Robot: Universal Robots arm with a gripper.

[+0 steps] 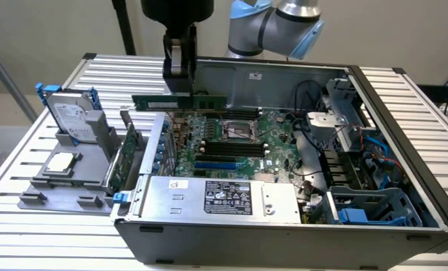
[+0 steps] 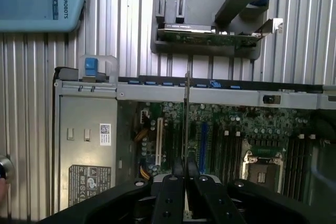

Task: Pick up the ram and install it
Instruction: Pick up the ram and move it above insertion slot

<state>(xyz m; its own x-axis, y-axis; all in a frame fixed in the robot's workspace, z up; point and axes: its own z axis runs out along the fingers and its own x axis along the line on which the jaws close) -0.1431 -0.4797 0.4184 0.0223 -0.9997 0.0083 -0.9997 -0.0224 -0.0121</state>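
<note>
The ram [image 1: 209,102] is a long thin green stick hanging level above the back left part of the open computer case [image 1: 404,141]. My gripper [image 1: 180,96] is shut on it near its middle, coming down from above. In the wrist view the ram [image 2: 186,114] shows edge-on as a thin line rising from between the black fingers [image 2: 173,187], over the motherboard [image 2: 220,129]. The motherboard's black memory slots [image 1: 230,149] lie below the ram and nearer the case's front, beside the CPU socket [image 1: 237,130].
A grey holder [image 1: 66,186] at the exterior view's left carries a hard drive [image 1: 70,116], a CPU chip [image 1: 61,162] and a taller green card [image 1: 122,161]. The power supply [image 1: 216,197] fills the case's front. Cables and a drive cage [image 1: 374,206] crowd the right side.
</note>
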